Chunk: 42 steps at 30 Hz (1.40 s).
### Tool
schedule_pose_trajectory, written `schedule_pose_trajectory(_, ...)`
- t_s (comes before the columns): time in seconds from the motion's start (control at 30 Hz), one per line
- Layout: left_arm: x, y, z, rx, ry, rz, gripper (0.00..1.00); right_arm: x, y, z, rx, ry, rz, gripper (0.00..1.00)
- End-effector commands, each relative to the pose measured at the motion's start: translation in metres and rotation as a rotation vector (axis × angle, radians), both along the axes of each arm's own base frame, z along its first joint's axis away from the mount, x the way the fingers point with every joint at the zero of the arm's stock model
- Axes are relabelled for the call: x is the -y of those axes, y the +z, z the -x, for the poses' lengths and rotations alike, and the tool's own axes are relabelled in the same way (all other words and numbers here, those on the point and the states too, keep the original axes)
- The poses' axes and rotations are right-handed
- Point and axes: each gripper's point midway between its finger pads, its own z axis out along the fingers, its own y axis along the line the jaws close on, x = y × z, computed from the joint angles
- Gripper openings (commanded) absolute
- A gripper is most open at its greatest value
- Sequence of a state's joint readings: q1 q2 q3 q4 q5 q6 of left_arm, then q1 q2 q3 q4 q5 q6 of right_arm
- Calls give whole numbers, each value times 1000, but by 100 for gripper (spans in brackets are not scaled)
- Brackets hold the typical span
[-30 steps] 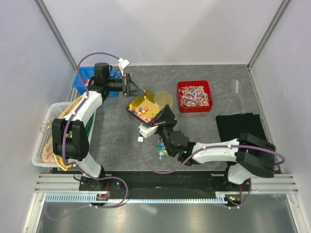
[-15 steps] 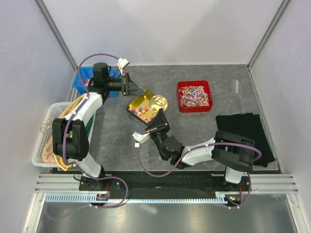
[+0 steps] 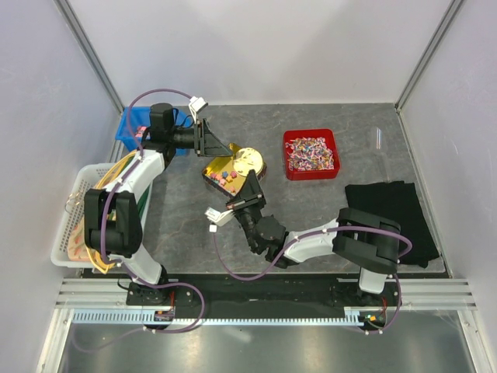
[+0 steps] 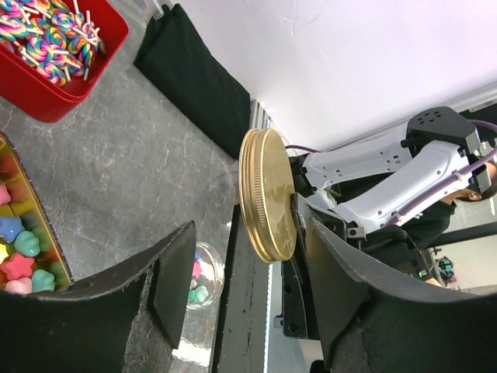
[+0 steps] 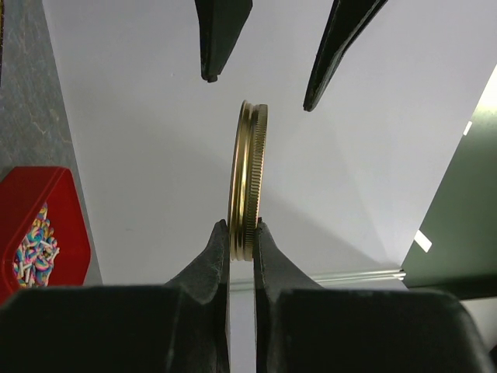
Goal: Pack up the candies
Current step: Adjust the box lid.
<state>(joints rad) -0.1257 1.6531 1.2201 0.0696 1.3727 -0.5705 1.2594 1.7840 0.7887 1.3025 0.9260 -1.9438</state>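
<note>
The candies (image 3: 224, 177) lie in a gold tray (image 3: 211, 165) at mid-table; they also show in the left wrist view (image 4: 15, 242). A small clear jar (image 4: 203, 272) holds a few more candies. My right gripper (image 3: 250, 174) is shut on the rim of a round gold lid (image 3: 248, 160) and holds it flat above the tray; in its own view the lid (image 5: 248, 179) sits between its fingertips (image 5: 220, 237). My left gripper (image 3: 211, 140) is open. Its jaws stand on either side of the lid (image 4: 268, 194) without touching it.
A red bin (image 3: 311, 153) of wrapped sweets stands at the back right. A blue bin (image 3: 130, 130) is at the back left. A white basket (image 3: 74, 217) sits at the left edge. A black cloth (image 3: 388, 208) lies to the right.
My right arm has moved the gold lid slightly left towards my left gripper. The jar beside it is now covered by that arm in the top view. The left gripper has hardly moved.
</note>
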Motion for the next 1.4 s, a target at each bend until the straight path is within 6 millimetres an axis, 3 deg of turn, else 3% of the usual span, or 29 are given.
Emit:
schedule_pose_trajectory(0.0,1,10,8,17,-51,24,63,13,40,5,89,-9,-285,0)
schedule_pose_trajectory(0.3,14,12,20,18,-127,36,57,-6,43,0,107,7,-281,0)
schedule_pose_trajectory(0.4,15,13,24,17,-144,40,42,-8,42,-5,106,-1,-284,0)
schedule_pose_trajectory(0.43,15,13,24,22,-145,40,31,-9,42,-6,105,-2,-282,0)
schedule_pose_trajectory(0.53,15,12,25,20,-148,41,17,-9,40,-10,100,-6,-286,0)
schedule_pose_trajectory(0.67,16,11,23,12,-154,42,8,-10,38,-13,99,-5,-288,0)
schedule_pose_trajectory(0.77,16,10,22,9,-157,43,2,-9,37,-14,92,-12,-290,11)
schedule_pose_trajectory(0.8,16,10,22,7,-157,43,2,-9,35,-14,89,-12,-289,28)
schedule_pose_trajectory(0.87,16,9,22,7,-160,43,2,-7,34,-14,81,-14,-291,46)
schedule_pose_trajectory(0.9,16,10,22,10,-160,44,2,-6,31,-14,71,-12,-295,64)
schedule_pose_trajectory(0.97,16,9,23,9,-162,45,2,-5,29,-14,50,-17,-297,79)
schedule_pose_trajectory(1.0,16,9,22,10,-162,45,2,-5,22,-16,26,-22,-267,95)
schedule_pose_trajectory(1.17,16,11,23,11,-171,49,2,1,16,-15,-128,-4,-376,98)
schedule_pose_trajectory(1.2,16,10,22,13,-169,49,2,-4,-3,-15,-218,-5,-266,98)
schedule_pose_trajectory(1.23,16,11,22,20,-167,48,2,-1,2,-12,-305,28,-430,98)
schedule_pose_trajectory(1.27,16,10,21,22,-164,47,2,-9,12,-10,-375,58,-475,98)
schedule_pose_trajectory(1.3,17,10,20,31,-160,46,2,-11,-8,-2,-537,102,-350,98)
schedule_pose_trajectory(1.33,16,8,18,32,-156,45,2,-14,-12,3,-643,131,-385,98)
schedule_pose_trajectory(1.37,17,7,17,33,-155,43,2,-22,-2,10,-755,173,-478,98)
